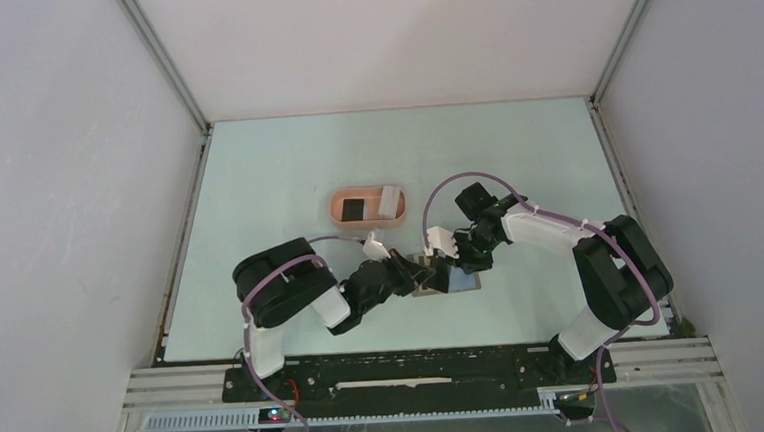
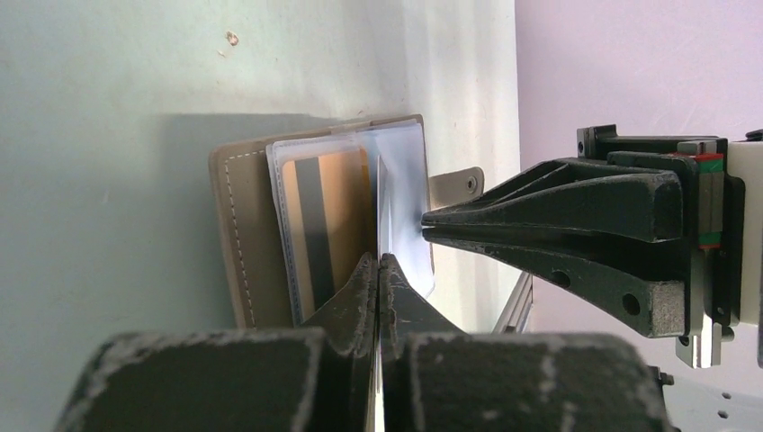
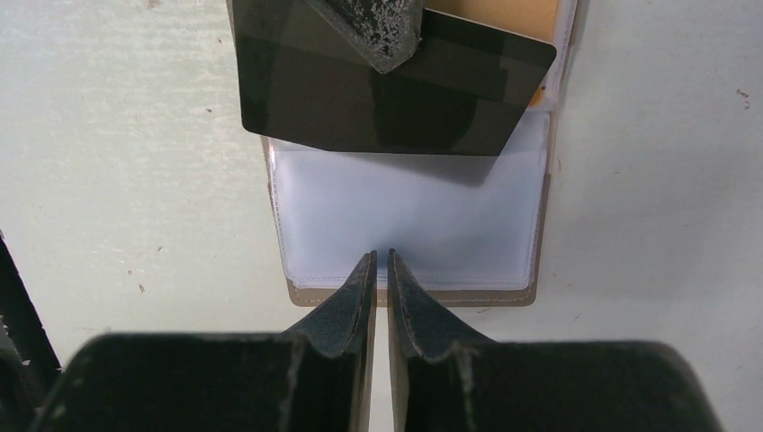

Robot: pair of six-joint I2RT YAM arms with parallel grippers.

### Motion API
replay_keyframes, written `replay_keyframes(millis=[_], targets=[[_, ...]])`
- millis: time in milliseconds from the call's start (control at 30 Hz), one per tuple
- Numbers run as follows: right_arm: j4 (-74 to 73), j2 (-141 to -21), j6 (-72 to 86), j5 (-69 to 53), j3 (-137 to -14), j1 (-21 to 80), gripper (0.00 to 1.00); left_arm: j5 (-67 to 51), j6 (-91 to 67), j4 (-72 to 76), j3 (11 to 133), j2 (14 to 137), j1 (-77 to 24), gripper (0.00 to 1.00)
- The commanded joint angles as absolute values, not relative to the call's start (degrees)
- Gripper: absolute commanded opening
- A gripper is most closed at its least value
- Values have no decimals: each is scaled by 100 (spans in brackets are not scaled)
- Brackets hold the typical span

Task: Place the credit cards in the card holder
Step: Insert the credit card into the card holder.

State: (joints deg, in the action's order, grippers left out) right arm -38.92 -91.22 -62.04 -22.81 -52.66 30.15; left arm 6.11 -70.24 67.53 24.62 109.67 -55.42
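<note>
Black card (image 3: 324, 99) is pinched edge-on in the left end effector (image 2: 379, 263), fingers clamped tight on it, card angled over the top of the open tan wallet (image 2: 238, 243). Right end effector (image 3: 378, 261) is nearly together w/ a thin slit, tips on the wallet's clear sleeve (image 3: 405, 216); can't tell if it's pinching. Orange card (image 2: 346, 207) w/ dark stripe sits in a sleeve. Further back on the surface (image 1: 286, 182), apart from the wallet, the pink tray has a dark card (image 1: 354, 208) and a whitish card (image 1: 390, 200) in it.
</note>
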Motion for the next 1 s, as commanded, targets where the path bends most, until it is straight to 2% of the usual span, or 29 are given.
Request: replay_keyframes(millis=[0, 967], targets=[[-3938, -9080, -6119, -2407, -5436, 3076, 17, 1026, -7159, 7161, 2414, 11184, -5654, 0], [-3938, -9071, -6089, -2443, -5440, 3093, 17, 2074, -7668, 8064, 2382, 11798, -6082, 0]])
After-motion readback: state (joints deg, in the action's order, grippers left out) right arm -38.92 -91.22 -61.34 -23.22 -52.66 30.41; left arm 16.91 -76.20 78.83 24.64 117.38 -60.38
